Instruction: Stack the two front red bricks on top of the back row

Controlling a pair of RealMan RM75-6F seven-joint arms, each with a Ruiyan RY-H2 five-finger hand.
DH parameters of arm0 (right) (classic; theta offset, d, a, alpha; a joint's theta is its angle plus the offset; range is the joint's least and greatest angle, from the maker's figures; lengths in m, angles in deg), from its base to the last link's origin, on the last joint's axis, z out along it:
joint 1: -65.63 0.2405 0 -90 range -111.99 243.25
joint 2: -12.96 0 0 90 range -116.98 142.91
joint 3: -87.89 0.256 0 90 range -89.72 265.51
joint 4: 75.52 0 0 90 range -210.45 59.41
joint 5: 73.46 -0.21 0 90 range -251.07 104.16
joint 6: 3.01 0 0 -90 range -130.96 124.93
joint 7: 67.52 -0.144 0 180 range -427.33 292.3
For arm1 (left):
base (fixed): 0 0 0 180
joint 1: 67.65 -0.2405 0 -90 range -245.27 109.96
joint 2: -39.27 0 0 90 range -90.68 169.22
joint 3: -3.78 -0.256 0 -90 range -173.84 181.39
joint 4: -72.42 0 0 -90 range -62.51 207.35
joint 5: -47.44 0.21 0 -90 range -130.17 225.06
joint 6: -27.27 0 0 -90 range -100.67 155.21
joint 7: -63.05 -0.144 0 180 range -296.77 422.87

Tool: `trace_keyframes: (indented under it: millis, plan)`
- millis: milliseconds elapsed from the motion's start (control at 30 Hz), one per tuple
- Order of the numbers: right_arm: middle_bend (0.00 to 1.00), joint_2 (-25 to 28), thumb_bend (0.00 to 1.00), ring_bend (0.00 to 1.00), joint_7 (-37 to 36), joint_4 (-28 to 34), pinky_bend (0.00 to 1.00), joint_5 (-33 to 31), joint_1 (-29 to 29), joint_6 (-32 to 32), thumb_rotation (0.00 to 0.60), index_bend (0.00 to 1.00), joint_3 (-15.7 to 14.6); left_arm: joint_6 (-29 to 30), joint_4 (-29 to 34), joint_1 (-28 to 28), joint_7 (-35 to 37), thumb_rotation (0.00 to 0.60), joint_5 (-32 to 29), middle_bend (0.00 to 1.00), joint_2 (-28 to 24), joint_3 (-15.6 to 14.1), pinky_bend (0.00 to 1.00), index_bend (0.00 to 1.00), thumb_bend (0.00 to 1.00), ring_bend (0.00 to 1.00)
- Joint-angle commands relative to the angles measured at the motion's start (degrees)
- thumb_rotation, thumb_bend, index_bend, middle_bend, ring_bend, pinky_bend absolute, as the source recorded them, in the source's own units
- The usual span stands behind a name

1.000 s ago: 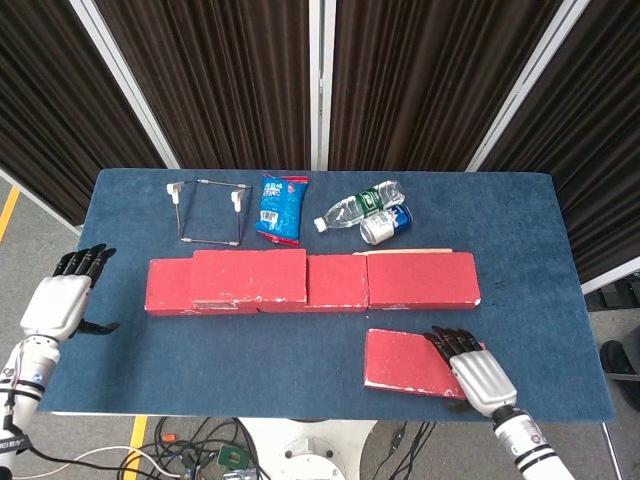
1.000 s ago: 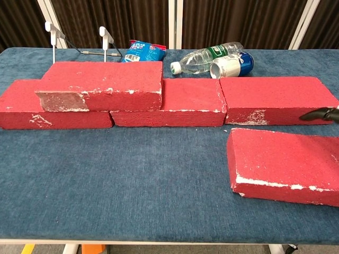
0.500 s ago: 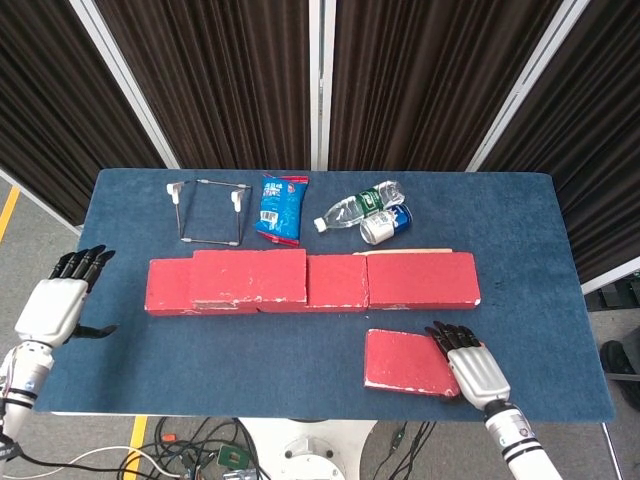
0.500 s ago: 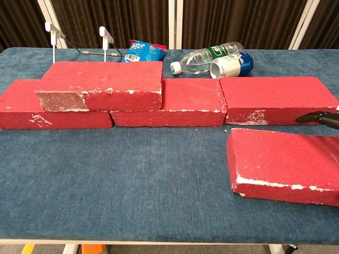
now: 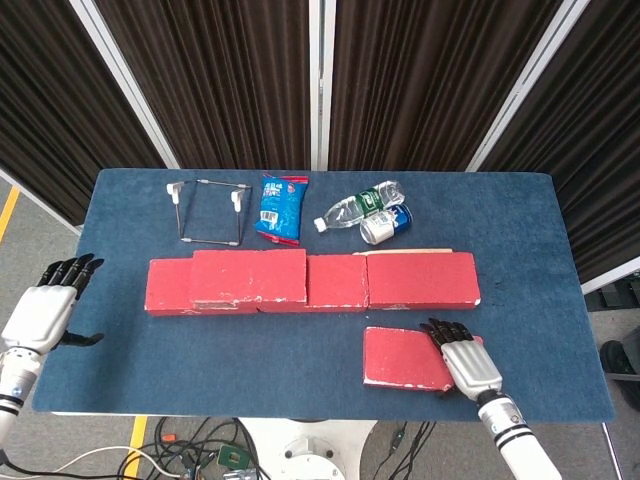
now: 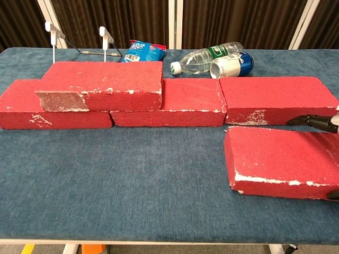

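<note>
- Front red brick (image 5: 405, 358) lying flat on the blue table (image 5: 300, 360), near the front edge and right of centre, just in front of the back row's right end; apart from that row by a narrow strip of cloth in the chest view.
- Right hand (image 5: 466, 358) resting on the brick's right end, fingers laid flat and pointing toward the back; whether gripping or only touching, cannot tell. Dark fingertips (image 6: 310, 120) reaching in over the brick's far right corner in the chest view.
- Back row (image 5: 340, 282) of red bricks running left to right across the table's middle, end to end.
- Stacked brick (image 5: 249, 277) already on top of the row's left part, bridging the first two lower bricks; white chipping along its front edge and a worn grey patch at its left front corner.
- Left hand (image 5: 45, 312) off the table's left edge, well apart from every brick, fingers spread and holding nothing.
- Behind the row: wire stand (image 5: 207, 211) with white tips at back left; blue snack bag (image 5: 280, 208) with a red top, print too small to read; clear plastic bottle (image 5: 360, 207) with a green label lying on its side, touching a blue can (image 5: 386, 225) also on its side. Lettering on both illegible.
- Dark pleated curtains (image 5: 430, 80) with white frames beyond the table.
</note>
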Motion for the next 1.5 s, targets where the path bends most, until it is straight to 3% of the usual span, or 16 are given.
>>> trace_keyframes:
  millis: [33, 567, 800, 1100, 1367, 1500]
  plan:
    - [0.0, -0.17, 0.0, 0.0, -0.22, -0.15, 0.0, -0.7, 0.57, -0.59, 0.6, 0.0, -0.07, -0.33, -0.16, -0.24, 0.35, 0.6, 0.09, 0.0, 0.0, 0.31, 0.0, 0.04, 0.0, 0.0]
    - [0.01, -1.8, 0.0, 0.0, -0.9, -1.64, 0.0, -1.46, 2.37, -0.49, 0.6, 0.0, -0.68, -2.67, -1.16, -1.32, 2.27, 0.6, 0.72, 0.0, 0.12, 2.32, 0.0, 0.04, 0.0, 0.0]
    - [0.15, -2.14, 0.0, 0.14, -1.71, -2.03, 0.0, 0.0, 2.35, 0.88, 0.6, 0.0, -0.88, -3.99, -1.38, -1.55, 2.68, 0.6, 0.76, 0.0, 0.3, 2.78, 0.0, 0.04, 0.0, 0.0]
    - [0.22, -1.79, 0.01, 0.19, -3.26, -1.95, 0.01, 1.76, 2.2, 1.95, 0.6, 0.0, -1.13, -4.9, -1.52, -1.85, 2.74, 0.6, 0.73, 0.0, 0.44, 3.33, 0.0, 0.04, 0.0, 0.0]
    - [0.22, 2.65, 0.01, 0.19, -5.57, 2.04, 0.05, 7.33, 1.66, 4.37, 0.6, 0.0, -1.17, -5.14, -1.16, -2.16, 3.26, 0.6, 1.02, 0.0, 0.16, 3.9, 0.0, 0.04, 0.0, 0.0]
    - [0.22, 7.27, 0.02, 0.19, -8.05, 4.46, 0.05, 9.48, 3.1, 4.19, 0.6, 0.0, 1.06, -5.13, -0.82, -2.45, 3.77, 0.6, 1.39, 0.0, -0.06, 4.07, 0.0, 0.04, 0.0, 0.0]
